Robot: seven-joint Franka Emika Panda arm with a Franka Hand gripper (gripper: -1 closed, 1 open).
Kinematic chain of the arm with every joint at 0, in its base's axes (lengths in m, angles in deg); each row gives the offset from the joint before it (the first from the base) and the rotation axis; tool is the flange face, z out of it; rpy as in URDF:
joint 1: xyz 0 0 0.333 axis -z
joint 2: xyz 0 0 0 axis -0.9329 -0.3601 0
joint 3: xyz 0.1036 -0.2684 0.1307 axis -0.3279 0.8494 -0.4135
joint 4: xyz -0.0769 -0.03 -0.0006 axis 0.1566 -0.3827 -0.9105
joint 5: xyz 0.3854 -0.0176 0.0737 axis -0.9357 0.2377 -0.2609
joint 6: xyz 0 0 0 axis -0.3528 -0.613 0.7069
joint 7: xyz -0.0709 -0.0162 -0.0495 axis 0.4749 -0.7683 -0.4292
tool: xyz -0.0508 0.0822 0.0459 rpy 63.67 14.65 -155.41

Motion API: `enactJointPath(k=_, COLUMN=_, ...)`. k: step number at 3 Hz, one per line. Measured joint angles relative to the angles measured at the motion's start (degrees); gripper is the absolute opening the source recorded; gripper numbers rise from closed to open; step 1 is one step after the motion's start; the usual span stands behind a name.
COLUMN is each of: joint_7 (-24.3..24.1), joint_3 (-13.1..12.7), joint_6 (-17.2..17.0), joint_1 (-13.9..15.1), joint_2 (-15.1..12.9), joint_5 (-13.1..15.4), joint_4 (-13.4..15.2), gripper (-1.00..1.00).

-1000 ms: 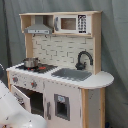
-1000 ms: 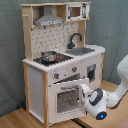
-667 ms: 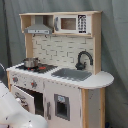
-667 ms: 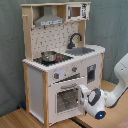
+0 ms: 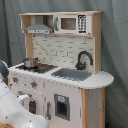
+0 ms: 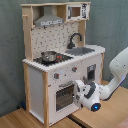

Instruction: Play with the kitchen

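Observation:
The toy kitchen (image 5: 60,95) (image 6: 37,82) of pale wood and white panels stands upright in both exterior views. It has a grey sink (image 5: 72,74) (image 6: 82,50), a black faucet (image 5: 84,59) (image 6: 75,39), a small metal pot (image 5: 31,62) (image 6: 48,56) on the stovetop, knobs and a windowed oven door (image 6: 65,96). In the second exterior view my gripper (image 6: 80,90) is at the oven door's right edge, just below the knobs. My white arm (image 6: 117,70) reaches in from the second exterior view's right. In the first exterior view the arm (image 5: 12,107) covers the lower left front.
A toy microwave (image 5: 70,23) and a grey hood (image 5: 38,29) sit on top of the kitchen. A grey curtain (image 5: 115,45) hangs behind it. The kitchen stands on a wooden floor (image 6: 107,112). A rounded counter end (image 5: 102,79) juts out beside the sink.
My gripper has moved closer to the kitchen front by the oven door. In the first exterior view the arm fills more of the lower left corner.

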Motion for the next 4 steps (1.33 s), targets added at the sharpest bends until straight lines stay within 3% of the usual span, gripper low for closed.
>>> enactJointPath(k=1, joint_7=0.21, joint_3=-0.02, joint_6=-0.02, joint_1=-5.65, joint_2=-0.85, joint_5=1.01, joint_4=-0.38, gripper=1.0)
enactJointPath(k=3, joint_7=8.42, joint_3=0.8, joint_6=-6.43, joint_1=-9.89, joint_2=-4.64, joint_5=2.33, joint_4=-0.48, gripper=1.0)
enactJointPath(k=4, joint_7=12.5, joint_3=0.84, joint_6=-8.72, joint_1=-11.59, joint_2=-8.43, joint_5=4.72, joint_4=-0.25, gripper=1.0)
